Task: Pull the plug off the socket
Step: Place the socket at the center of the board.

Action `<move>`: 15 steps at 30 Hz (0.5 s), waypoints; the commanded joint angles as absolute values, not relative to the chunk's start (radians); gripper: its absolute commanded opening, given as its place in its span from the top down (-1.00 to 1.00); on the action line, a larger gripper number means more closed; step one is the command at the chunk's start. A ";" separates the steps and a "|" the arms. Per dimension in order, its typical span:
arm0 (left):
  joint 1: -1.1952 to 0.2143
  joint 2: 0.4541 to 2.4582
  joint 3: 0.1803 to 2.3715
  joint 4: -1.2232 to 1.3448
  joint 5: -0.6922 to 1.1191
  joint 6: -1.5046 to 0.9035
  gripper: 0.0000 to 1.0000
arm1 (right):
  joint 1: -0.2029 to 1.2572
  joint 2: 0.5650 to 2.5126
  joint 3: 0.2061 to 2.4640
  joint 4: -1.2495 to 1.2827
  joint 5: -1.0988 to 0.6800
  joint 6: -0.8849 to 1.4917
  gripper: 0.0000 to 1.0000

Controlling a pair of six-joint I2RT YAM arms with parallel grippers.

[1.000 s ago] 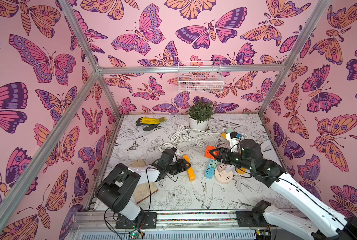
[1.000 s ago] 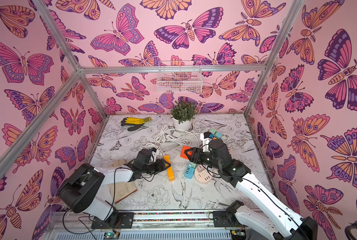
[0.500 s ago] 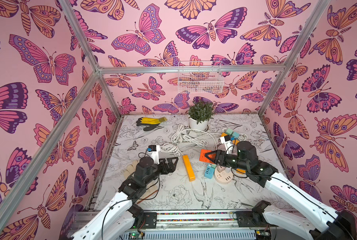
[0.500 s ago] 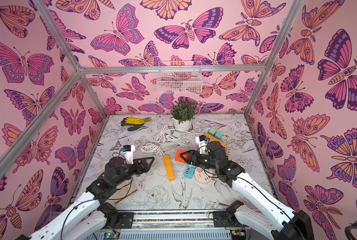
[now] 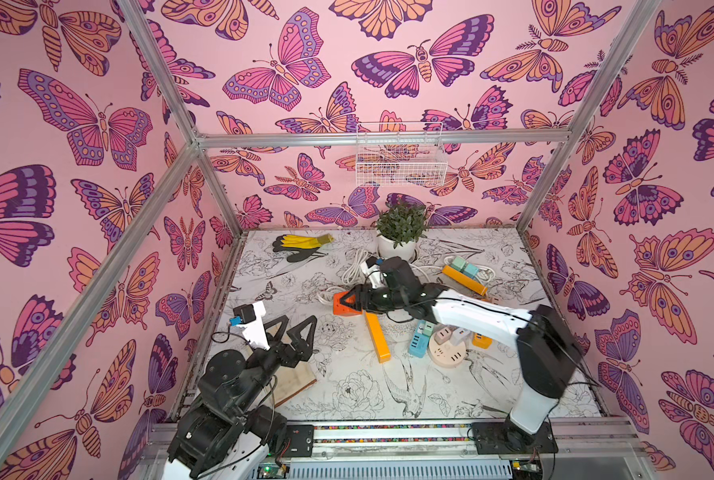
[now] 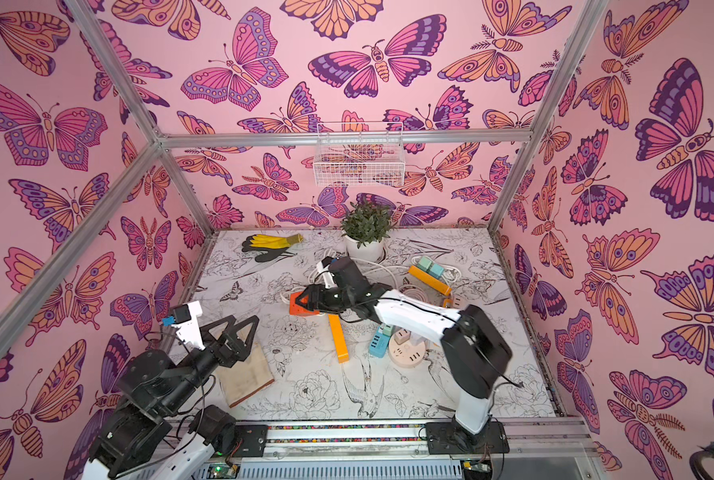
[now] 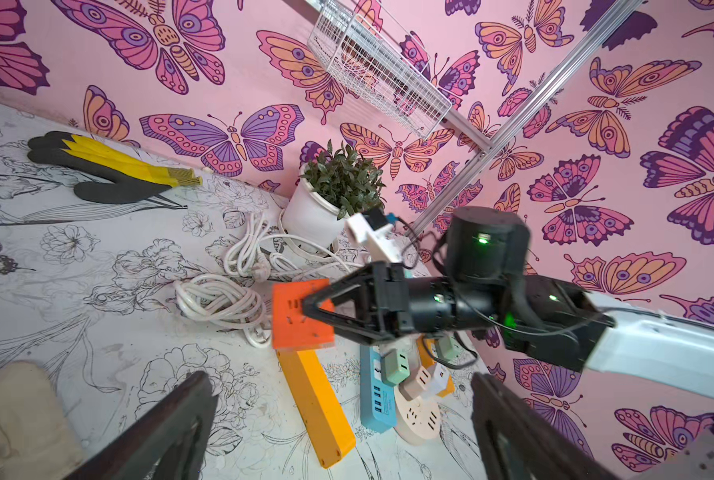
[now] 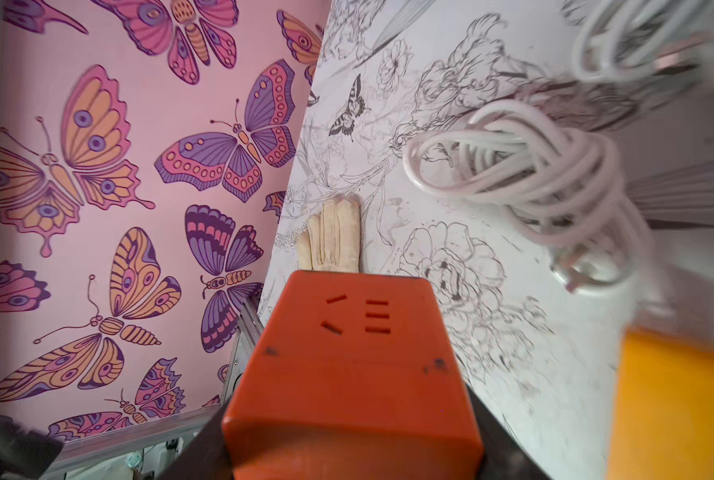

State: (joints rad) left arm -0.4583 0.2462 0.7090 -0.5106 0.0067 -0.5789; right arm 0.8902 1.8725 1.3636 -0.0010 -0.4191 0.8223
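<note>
right end effector (image 5: 346, 300): jaws pinch the orange socket block (image 8: 347, 374) by its two sides; arm reaches across mid-counter toward the left wall.
left end effector (image 5: 298, 323): jaws spread wide with nothing between them; raised near the front left corner, well apart from the block.
counter (image 5: 347, 399): white sheet with black flower and bird line drawings.
wire basket (image 5: 401, 162): white, hung on the back wall rail above the plant.
potted plant (image 5: 400, 232): white pot, upright, back centre.
yellow-and-black gloves (image 5: 301, 245): flat, at the back, left of the plant.
cream glove (image 7: 18, 411): flat on the counter below the left arm.
yellow power strip (image 7: 318, 403): flat, one end lower than the block; not touching it.
blue power strip (image 7: 374, 390): just beside the yellow one, green adapter on it.
round beige socket (image 7: 419, 415): just beside the blue strip, pale adapters on top.
white cable coil (image 7: 218, 297): bundled, lower than the block.
orange socket block: slotted face open to view; held up off the counter.
white plug (image 7: 259, 337): out of the socket, on the counter at the coil's end, lower than the block.
</note>
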 commanded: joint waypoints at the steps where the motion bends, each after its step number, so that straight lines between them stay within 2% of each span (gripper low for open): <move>1: -0.456 0.218 0.705 -0.618 -0.020 -0.549 -0.99 | 0.899 2.048 1.555 -0.022 -0.413 0.860 -0.04; 6: -0.456 0.180 0.678 -0.632 -0.019 -0.567 -0.99 | 0.913 2.311 1.891 -0.118 -0.422 0.907 -0.05; 15: -0.456 0.132 0.660 -0.645 -0.007 -0.604 -0.99 | 0.961 2.628 2.381 -0.343 -0.377 0.936 -0.12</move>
